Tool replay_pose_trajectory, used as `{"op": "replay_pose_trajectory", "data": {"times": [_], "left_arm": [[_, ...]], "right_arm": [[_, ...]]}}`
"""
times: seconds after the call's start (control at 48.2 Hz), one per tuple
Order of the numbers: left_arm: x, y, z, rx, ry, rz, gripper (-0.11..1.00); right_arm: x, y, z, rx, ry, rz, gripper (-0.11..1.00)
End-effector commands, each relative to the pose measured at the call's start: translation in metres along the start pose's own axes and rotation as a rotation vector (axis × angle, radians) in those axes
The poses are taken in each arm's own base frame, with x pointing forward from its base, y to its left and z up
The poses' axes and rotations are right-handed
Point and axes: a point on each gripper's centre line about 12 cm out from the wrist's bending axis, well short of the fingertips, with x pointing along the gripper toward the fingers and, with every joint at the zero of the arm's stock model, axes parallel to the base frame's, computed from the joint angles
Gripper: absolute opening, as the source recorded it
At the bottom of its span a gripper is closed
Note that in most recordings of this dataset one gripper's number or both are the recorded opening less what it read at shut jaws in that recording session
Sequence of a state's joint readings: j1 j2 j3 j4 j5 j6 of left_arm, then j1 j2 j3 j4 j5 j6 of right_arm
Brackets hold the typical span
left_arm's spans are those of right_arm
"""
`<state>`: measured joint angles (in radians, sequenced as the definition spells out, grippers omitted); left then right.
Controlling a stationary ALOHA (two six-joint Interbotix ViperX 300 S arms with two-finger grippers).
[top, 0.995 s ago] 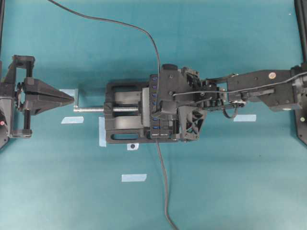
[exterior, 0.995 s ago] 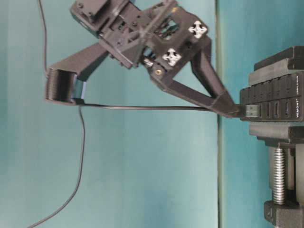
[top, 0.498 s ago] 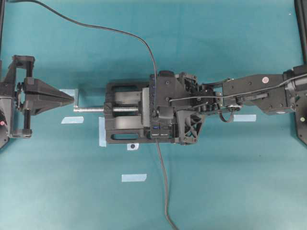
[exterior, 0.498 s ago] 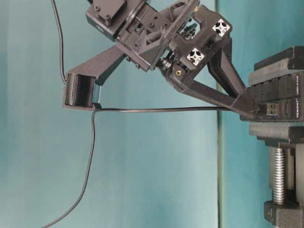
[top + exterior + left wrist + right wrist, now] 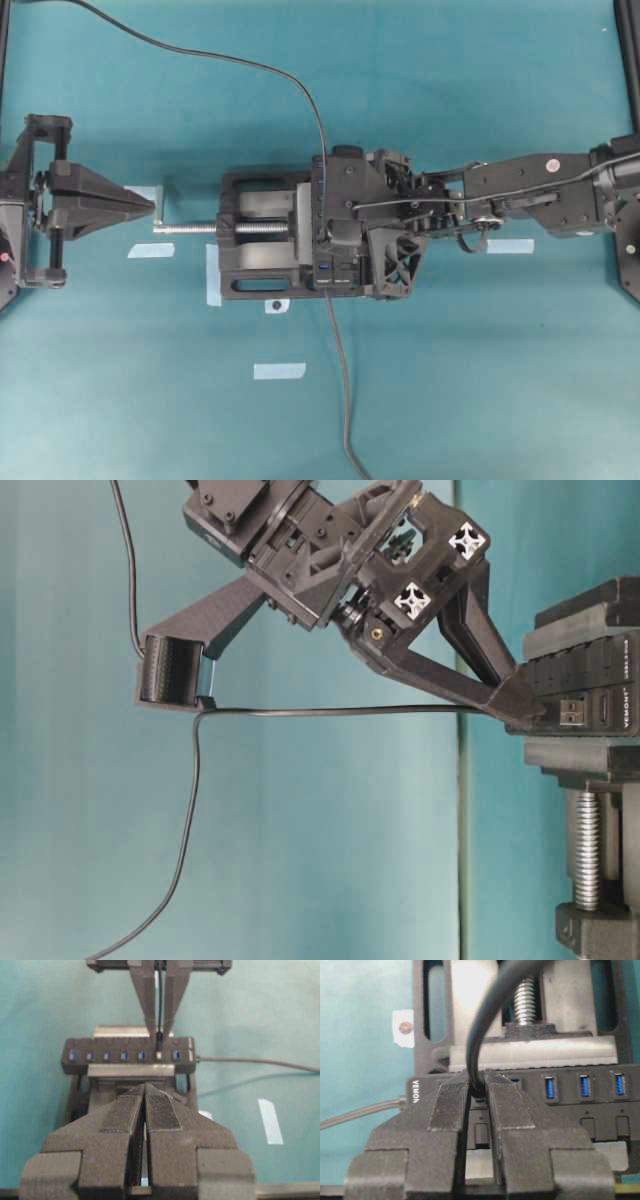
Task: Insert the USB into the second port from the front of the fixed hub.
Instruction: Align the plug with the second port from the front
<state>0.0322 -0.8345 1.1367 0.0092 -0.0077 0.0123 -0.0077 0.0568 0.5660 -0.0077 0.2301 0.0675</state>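
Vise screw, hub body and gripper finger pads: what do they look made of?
The silver threaded vise screw looks like bare metal, bright and ridged. The long narrow black hub appears to be matte moulded plastic with blue port inserts. The right gripper fingers look like layered printed plastic with finely ribbed, possibly rubbery pads.

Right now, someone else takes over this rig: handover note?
Right gripper: shut on the USB, its tip at the second port from the cable end of the hub.
Left gripper: shut, empty, parked clear of the vise.
Done: USB picked up and brought to the port.
Left: confirm it is fully seated (cannot tell here), then release and back off.
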Motion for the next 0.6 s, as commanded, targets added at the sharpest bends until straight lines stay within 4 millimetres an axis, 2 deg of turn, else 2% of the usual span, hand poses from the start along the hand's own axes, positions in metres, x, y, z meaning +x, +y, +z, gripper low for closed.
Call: {"op": "replay_pose_trajectory", "data": {"times": [0.0, 0.581], "left_arm": [[0.0006, 0.0004, 0.0050, 0.000, -0.017, 0.002, 0.00], [0.0006, 0.0004, 0.0033, 0.000, -0.014, 0.002, 0.00]], "right_arm": [[-0.0038, -0.0004, 0.0046, 0.001, -0.017, -0.001, 0.07], [-0.0057, 0.0008, 0.0040, -0.003, 0.008, 0.000, 0.07]]}}
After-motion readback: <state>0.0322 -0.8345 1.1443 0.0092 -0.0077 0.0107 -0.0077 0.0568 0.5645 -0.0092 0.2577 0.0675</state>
